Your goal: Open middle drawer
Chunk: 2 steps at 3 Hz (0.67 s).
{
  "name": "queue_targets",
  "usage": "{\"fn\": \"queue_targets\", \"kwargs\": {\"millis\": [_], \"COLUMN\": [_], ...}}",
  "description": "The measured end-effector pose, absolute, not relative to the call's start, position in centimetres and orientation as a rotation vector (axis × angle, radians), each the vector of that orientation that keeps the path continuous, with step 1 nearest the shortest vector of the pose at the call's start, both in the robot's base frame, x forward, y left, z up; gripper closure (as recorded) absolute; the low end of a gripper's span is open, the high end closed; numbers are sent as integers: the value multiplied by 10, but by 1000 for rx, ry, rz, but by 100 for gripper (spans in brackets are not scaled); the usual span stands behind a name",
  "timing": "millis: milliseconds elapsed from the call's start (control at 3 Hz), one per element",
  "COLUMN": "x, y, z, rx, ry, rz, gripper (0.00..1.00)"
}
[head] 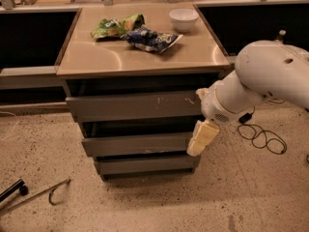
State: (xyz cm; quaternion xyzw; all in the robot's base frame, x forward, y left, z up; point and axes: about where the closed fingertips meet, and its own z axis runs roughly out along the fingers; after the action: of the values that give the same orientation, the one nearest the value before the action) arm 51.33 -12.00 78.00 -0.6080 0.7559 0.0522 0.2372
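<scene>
A grey drawer cabinet (pixel 77 62) stands in the middle of the view with three fronts. The top front (pixel 130 105) is wide, with white scratches. The middle drawer (pixel 135 144) has a plain grey front below it. The narrow bottom front (pixel 145 165) is lowest. My gripper (pixel 201 139) hangs from the white arm (pixel 260 81) at the right end of the middle drawer's front, its cream fingers pointing down and overlapping that front's right edge.
On the cabinet top lie a green chip bag (pixel 116 25), a blue chip bag (pixel 152 38) and a white bowl (pixel 183 18). A black cable (pixel 263 139) coils on the speckled floor at right. A metal tool (pixel 34 195) lies at lower left.
</scene>
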Motion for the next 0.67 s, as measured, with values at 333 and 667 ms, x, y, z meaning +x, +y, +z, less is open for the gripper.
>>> {"fn": "queue_targets", "kwargs": {"millis": [333,667], "x": [513,517], "y": [-120,-110], "z": [780,731], "rx": [-1666,-1649], "ry": [2072,2054], "rz": [144,233], "gripper": [0,0]}}
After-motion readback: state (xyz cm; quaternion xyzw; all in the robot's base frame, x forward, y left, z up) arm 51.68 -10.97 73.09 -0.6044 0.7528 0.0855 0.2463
